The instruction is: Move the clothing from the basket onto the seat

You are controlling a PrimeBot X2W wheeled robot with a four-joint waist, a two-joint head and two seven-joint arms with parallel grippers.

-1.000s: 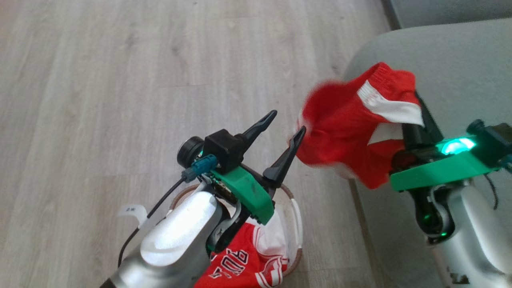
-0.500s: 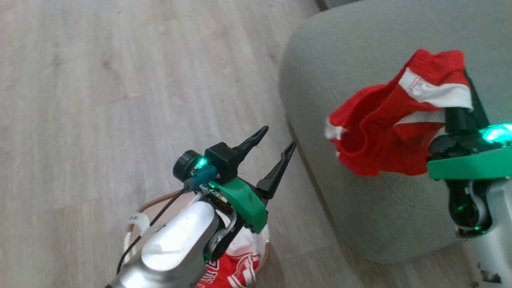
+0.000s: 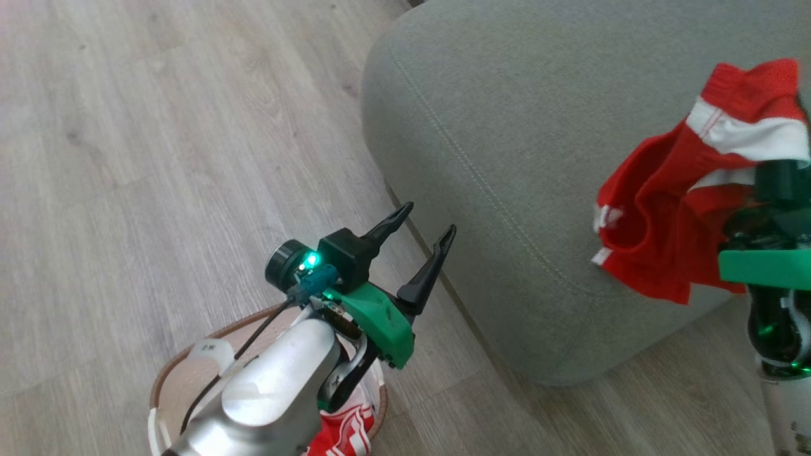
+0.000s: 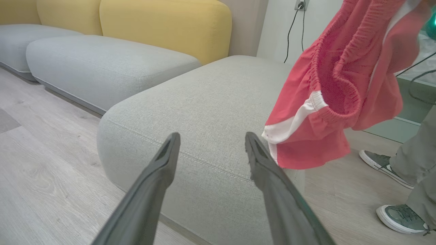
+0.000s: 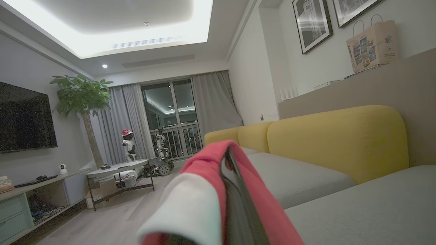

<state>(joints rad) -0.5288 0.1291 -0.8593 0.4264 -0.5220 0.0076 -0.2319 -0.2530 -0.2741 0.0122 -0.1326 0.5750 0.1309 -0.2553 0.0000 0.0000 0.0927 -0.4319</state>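
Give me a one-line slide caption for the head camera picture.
Right gripper holds red shorts aloft at the seat edge; open left gripper hovers near the basket.

Pale wood-look floor [image 3: 158, 158] ran under everything. In the left wrist view, yellow backrests [image 4: 163, 27] stood behind a farther grey cushion [image 4: 102, 64]. Two dark cables [image 4: 289, 30] hung from a wall socket [image 4: 301, 4]. At the right edge a person stood in grey trousers [image 4: 422, 160] and grey sneakers [image 4: 400, 217].

The right wrist view took in the room. A television [image 5: 25, 119] was mounted above a low cabinet [image 5: 30, 197], with a leafy plant [image 5: 80, 98] beside it. Grey curtains [image 5: 216, 102] flanked a glass door [image 5: 170, 115]. Before the door stood a round table [image 5: 117, 168] and a white figure in a red hat [image 5: 128, 144]. Framed pictures [image 5: 311, 23] hung over a paper bag [image 5: 373, 44].
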